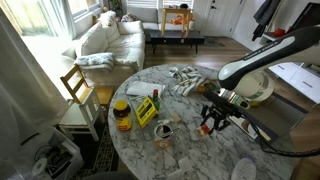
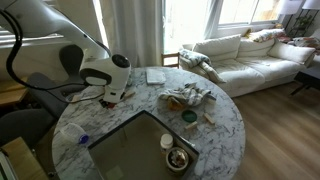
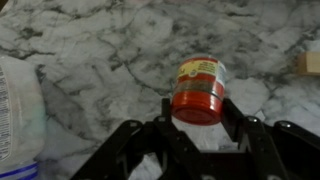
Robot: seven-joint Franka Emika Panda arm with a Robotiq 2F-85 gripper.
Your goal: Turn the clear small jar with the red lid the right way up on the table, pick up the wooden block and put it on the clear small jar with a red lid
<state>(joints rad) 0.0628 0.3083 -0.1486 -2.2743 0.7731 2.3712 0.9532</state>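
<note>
The clear small jar with the red lid (image 3: 198, 88) sits between my gripper's (image 3: 200, 112) two black fingers in the wrist view. Its lid points toward the camera, and the fingers press on the lid's sides. The jar is just above the white marble table (image 3: 90, 50). In both exterior views the gripper (image 1: 211, 122) (image 2: 115, 96) is low over the tabletop, and the jar is mostly hidden by it only in the second. A tan piece that may be the wooden block (image 3: 314, 63) shows at the right edge of the wrist view. A small brownish thing (image 1: 165, 130) lies mid-table.
A bigger yellow-lidded jar (image 1: 122, 113) and a yellow box (image 1: 147, 110) stand on the table. A crumpled cloth lies further back, with a white bowl (image 1: 258, 88) near the arm. A clear plastic item (image 3: 15, 110) lies close beside the gripper. A wooden chair (image 1: 75, 92) stands by the table.
</note>
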